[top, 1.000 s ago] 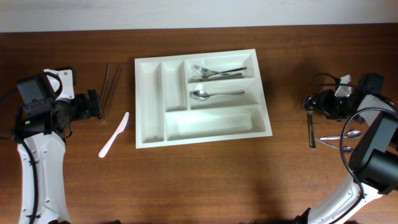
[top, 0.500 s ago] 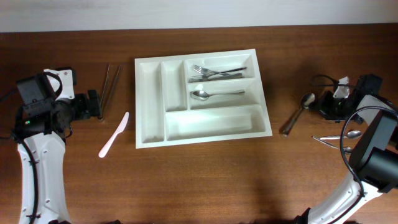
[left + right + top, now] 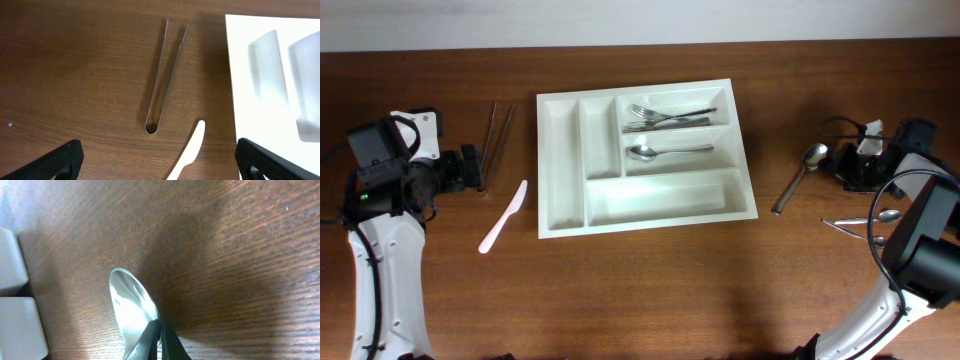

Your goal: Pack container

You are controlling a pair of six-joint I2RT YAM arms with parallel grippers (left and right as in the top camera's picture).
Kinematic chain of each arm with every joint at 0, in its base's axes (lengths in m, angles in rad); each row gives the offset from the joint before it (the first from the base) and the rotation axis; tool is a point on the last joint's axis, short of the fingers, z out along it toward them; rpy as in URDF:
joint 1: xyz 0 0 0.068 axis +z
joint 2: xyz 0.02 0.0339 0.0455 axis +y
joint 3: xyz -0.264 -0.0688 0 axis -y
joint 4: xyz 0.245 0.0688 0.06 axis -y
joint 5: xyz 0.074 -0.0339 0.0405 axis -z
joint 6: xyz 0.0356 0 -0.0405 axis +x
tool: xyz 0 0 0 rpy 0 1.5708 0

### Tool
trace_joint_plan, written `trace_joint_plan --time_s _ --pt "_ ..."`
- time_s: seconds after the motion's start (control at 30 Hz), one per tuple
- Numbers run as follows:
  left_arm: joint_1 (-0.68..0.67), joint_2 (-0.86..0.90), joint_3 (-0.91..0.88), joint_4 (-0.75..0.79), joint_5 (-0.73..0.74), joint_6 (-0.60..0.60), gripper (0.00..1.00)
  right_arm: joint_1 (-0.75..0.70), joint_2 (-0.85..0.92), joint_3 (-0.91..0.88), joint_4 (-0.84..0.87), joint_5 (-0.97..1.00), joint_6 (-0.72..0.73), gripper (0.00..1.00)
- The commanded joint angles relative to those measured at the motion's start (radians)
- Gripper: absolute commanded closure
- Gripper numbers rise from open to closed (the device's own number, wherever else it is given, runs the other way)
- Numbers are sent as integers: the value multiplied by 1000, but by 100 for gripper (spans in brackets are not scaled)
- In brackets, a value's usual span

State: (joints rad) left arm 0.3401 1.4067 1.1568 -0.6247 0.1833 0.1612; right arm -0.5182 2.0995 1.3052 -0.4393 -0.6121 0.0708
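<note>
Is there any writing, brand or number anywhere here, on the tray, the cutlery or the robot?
No text can be read.
The container, spoon, tongs and pale knife show no lettering.
A small white patch on the right arm is too small to tell.

surface (image 3: pixel 640 290): brown wood grain, low satin sheen | container (image 3: pixel 660 197): white plastic, smooth, kinda glossy | tongs (image 3: pixel 496 145): bare shiny metal | knife (image 3: pixel 503 216): pale matt-looking plastic | loose spoon (image 3: pixel 131 305): mirror-polished metal, bowl super reflective | forks (image 3: pixel 670 115) + tray spoon (image 3: pixel 665 151): same bright metal
</note>
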Motion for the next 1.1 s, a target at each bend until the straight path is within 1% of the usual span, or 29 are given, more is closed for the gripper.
trace_joint_plan --time_s 0.0,0.23,0.4,0.47,0.53,0.57,0.63,0.87,0.93,0.97,1.07 --pt "3 3 20 3 11 13 1 -41 18 -11 10 -60 -11 96" --pt "3 3 20 3 11 13 1 -98 18 -11 10 -74 -11 96" --pt "3 3 20 3 11 13 1 -95 18 -11 10 -72 -14 96" --pt "3 3 20 3 11 13 1 -91 18 -11 10 -70 -14 95" --pt "3 3 20 3 11 13 1 -90 18 -11 11 -68 -14 71" --pt "3 3 20 3 11 13 1 -90 18 -11 11 -68 -14 65" --pt "3 3 20 3 11 13 1 -91 18 -11 16 -68 -14 61" --pt "3 3 20 3 11 13 1 -89 19 -11 63 -68 -14 61" --pt "3 3 20 3 11 13 1 -89 19 -11 71 -69 -14 63" --pt "3 3 20 3 11 13 1 -89 19 -11 75 -69 -14 66" --pt "3 3 20 3 11 13 1 -89 19 -11 97 -69 -10 67"
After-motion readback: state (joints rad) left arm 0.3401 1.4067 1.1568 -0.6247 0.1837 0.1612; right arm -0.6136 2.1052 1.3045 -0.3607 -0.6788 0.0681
